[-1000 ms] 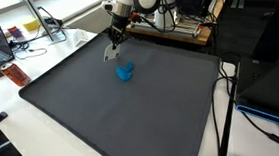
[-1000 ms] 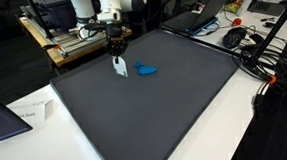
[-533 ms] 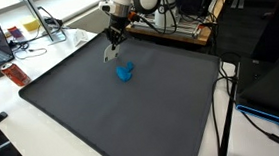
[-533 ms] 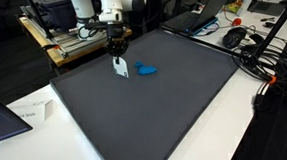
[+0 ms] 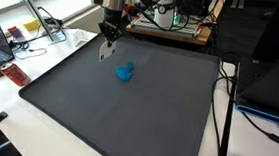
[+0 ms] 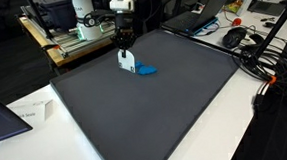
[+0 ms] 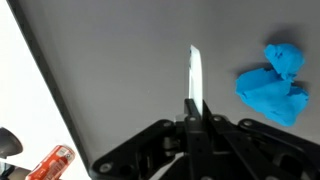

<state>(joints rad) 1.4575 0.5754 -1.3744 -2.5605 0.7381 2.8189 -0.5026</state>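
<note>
Pincer (image 7: 193, 108) gripping white card (image 7: 195, 68), edge-on in wrist view, blue cloth (image 7: 272, 84) alongside

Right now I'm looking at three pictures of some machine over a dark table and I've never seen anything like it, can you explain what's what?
It is a robot arm. Its grasping part, the end effector, is a clamp with two fingers. Two pictures come from cameras standing outside the robot, looking at the same table from different places. The third comes from a camera on the wrist, looking out past the fingers. A dark grey mat covers the table. On it lies a small crumpled blue thing, perhaps cloth. The end effector is shut on a thin white piece, like a card, which the wrist view shows edge-on. The blue thing lies beside it and does not touch it. An orange object sits beyond the mat's edge.
</note>
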